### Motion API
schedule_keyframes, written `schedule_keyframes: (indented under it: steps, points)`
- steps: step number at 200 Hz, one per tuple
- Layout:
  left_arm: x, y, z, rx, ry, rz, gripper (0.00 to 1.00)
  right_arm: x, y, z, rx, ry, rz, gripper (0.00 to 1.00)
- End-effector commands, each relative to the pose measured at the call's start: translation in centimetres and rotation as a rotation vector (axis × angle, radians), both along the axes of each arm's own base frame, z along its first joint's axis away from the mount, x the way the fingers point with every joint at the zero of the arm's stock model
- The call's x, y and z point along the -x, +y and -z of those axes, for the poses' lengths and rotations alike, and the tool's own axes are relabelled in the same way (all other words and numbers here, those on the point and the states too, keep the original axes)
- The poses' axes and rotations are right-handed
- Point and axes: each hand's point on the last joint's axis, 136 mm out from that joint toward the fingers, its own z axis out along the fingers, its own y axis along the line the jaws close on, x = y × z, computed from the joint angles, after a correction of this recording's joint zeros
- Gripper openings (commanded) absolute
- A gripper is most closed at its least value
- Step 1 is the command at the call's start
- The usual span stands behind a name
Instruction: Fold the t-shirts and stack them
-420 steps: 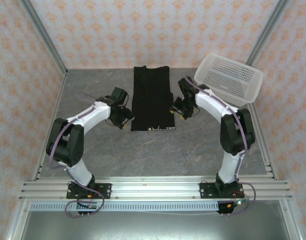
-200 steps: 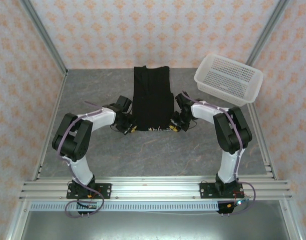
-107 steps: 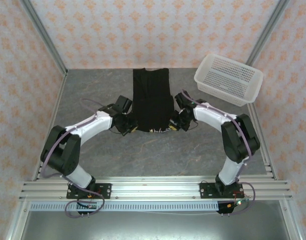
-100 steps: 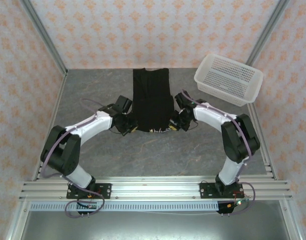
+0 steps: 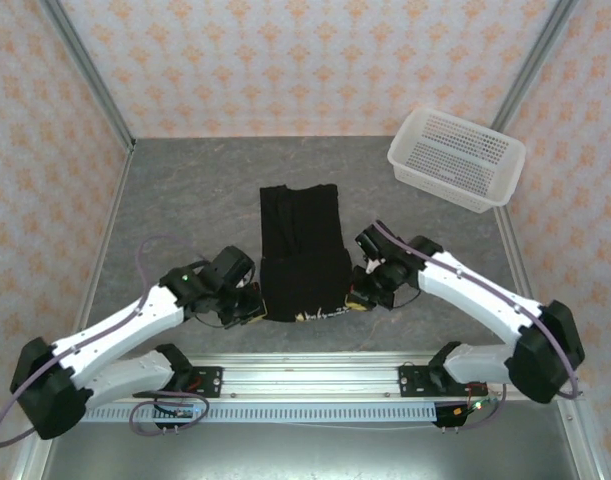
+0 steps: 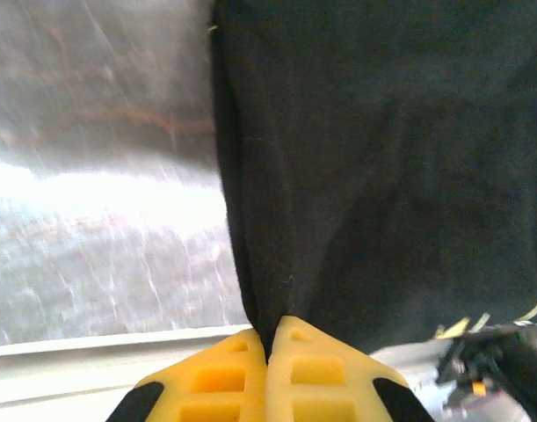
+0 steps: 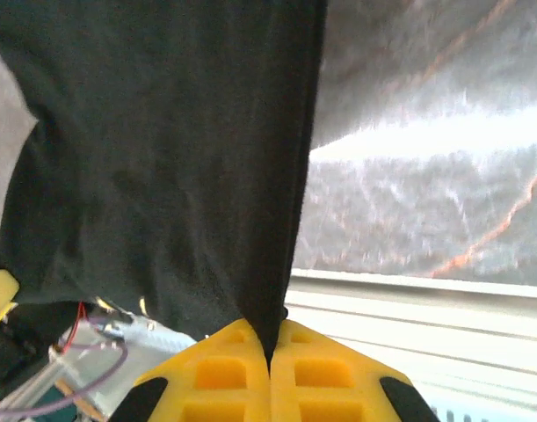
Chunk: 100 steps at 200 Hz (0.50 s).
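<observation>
- Top external: the t-shirt (image 5: 303, 240) lies lengthwise in the middle of the desk (image 5: 185, 200), well apart from the white basket (image 5: 455, 160) at the far right corner. Your left fingers (image 5: 257, 308) and right fingers (image 5: 357, 297) sit at the two near corners of its hem, one on each side. This looks like the lengthwise fold. Carry both corners toward the far edge at the same height and pace, so the hem lands square rather than skewed.
- Left wrist: the left fingers (image 6: 224, 374) are pressed together with the edge of the t-shirt (image 6: 382, 176) pinched between them, and the black cloth runs taut away from them. The bite is thin and right at the edge, so move smoothly, because a jerk could pull it free.
- Right wrist: the right fingers (image 7: 224, 374) are closed the same way on the opposite edge of the t-shirt (image 7: 163, 158). Hold the spacing between your arms steady. If they come closer the hem will likely sag, and if they spread the cloth may strain out of the pinch. Let go only once the hem lies flat.
</observation>
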Motion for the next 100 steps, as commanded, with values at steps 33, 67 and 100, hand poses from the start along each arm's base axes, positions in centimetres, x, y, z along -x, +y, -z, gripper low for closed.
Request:
schedule_keyframes:
  steps: [33, 67, 100]
  points:
    - [-0.1, 0.8, -8.3, 0.115, -0.163, -0.105, 0.0, 2.1, -1.3, -6.0, -0.031, 0.011, 0.062, 0.0]
    - [-2.1, 0.4, -11.6, 0.132, -0.239, -0.151, 0.0, -0.3, -1.6, -9.6, -0.037, -0.078, 0.129, 0.0]
    - [-5.0, 0.6, -13.6, 0.093, -0.274, -0.209, 0.0, -3.4, -1.3, -11.1, -0.043, -0.097, 0.172, 0.0]
